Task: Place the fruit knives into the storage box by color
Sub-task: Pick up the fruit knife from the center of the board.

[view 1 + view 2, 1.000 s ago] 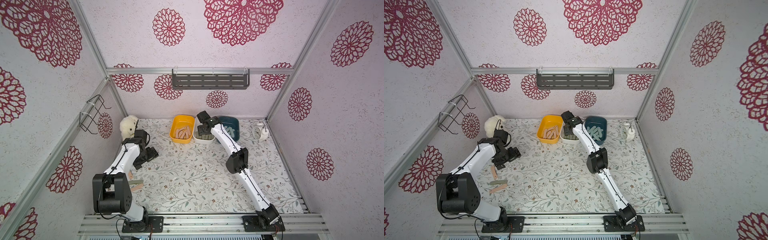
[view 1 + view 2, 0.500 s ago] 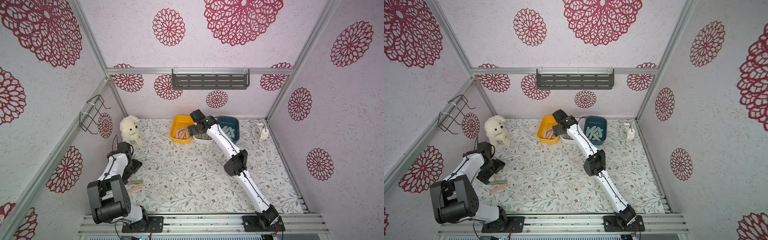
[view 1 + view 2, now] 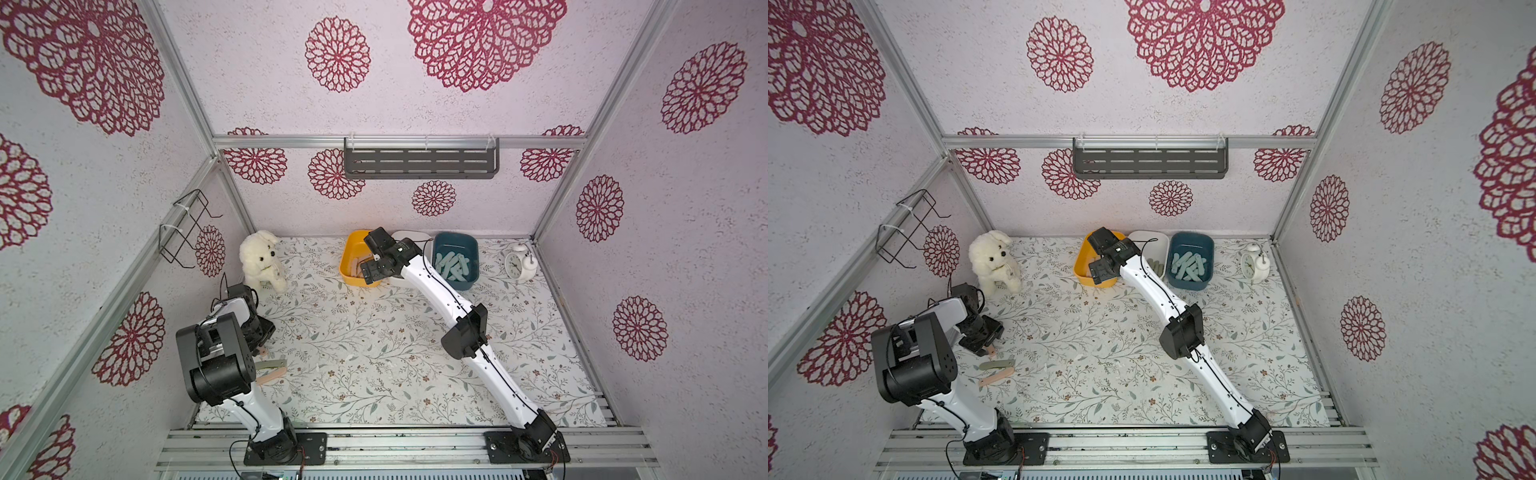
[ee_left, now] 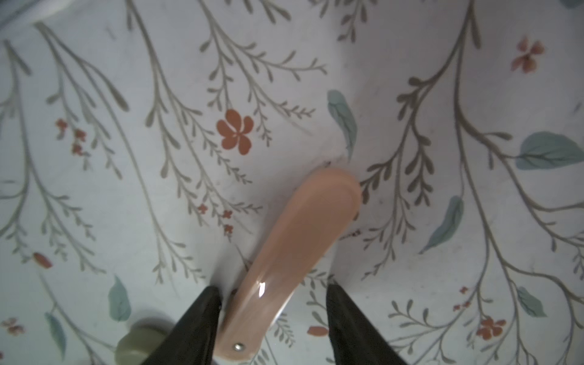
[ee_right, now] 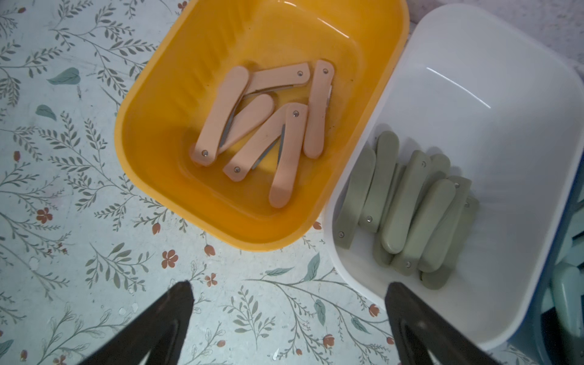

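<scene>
Top views: vs. 1 s ago my L arm point(image 3: 216, 357) has drawn back from the plush dog point(image 3: 259, 262) to the near-left mat point(image 3: 374, 332); R gripper point(image 3: 1100, 272) moved from white tub point(image 3: 1160, 245) to yellow tub point(image 3: 1079, 270), jaws wide, empty. 3 tubs; 3 loose knives point(image 3: 995, 378) (2 peach, 1 olive). L wrist: my L gripper point(image 4: 273, 290) straddles a peach knife point(image 4: 297, 246) on the mat, one finger point(image 4: 202, 316) touching, other gapped. R wrist: yellow tub holds 6 peach knives point(image 5: 262, 126); white tub an olive pile point(image 5: 407, 215), count unclear.

White plush dog point(image 3: 259, 261), white alarm clock point(image 3: 516, 266), grey shelf point(image 3: 419, 163)
</scene>
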You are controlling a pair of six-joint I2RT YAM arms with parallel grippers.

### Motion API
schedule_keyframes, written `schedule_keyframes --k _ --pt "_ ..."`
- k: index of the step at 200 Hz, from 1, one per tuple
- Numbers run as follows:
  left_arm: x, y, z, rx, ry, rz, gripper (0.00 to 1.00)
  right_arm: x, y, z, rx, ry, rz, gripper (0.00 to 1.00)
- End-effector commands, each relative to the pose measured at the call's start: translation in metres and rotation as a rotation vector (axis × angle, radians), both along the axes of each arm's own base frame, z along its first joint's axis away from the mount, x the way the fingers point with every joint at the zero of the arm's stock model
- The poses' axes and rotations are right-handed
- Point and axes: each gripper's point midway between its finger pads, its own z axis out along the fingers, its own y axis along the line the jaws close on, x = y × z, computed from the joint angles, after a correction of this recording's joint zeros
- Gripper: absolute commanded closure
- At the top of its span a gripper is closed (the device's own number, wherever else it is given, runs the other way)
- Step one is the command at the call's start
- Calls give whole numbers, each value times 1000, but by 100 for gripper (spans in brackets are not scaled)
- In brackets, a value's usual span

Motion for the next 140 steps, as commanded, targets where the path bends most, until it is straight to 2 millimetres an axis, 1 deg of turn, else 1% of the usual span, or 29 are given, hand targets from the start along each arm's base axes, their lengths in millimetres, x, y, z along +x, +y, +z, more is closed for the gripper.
schedule_keyframes --k 1,15,37,62,79,95,110,132,140 --pt "12 -2 -5 -33 -26 -12 60 -3 -9 63 74 -71 12 1" --pt "15 -6 -6 -45 -24 -29 70 -1 -12 63 74 -73 3 1" --pt "17 -18 -7 -53 -10 -77 78 3 -19 66 69 -80 -17 1" --pt "19 -47 -12 -79 13 -165 85 7 -29 73 59 -97 -43 1" --pt "20 -70 -16 -88 34 -239 86 11 -41 79 56 -104 -66 1" --pt "18 -90 -20 -96 52 -297 87 16 -56 85 55 -105 -92 1" --pt "18 -107 -16 -88 60 -353 87 23 -70 88 53 -103 -109 1" --pt "24 -133 -9 -82 68 -438 86 30 -83 92 62 -100 -100 1" --pt "27 -142 -6 -74 68 -463 86 32 -88 97 73 -104 -93 1"
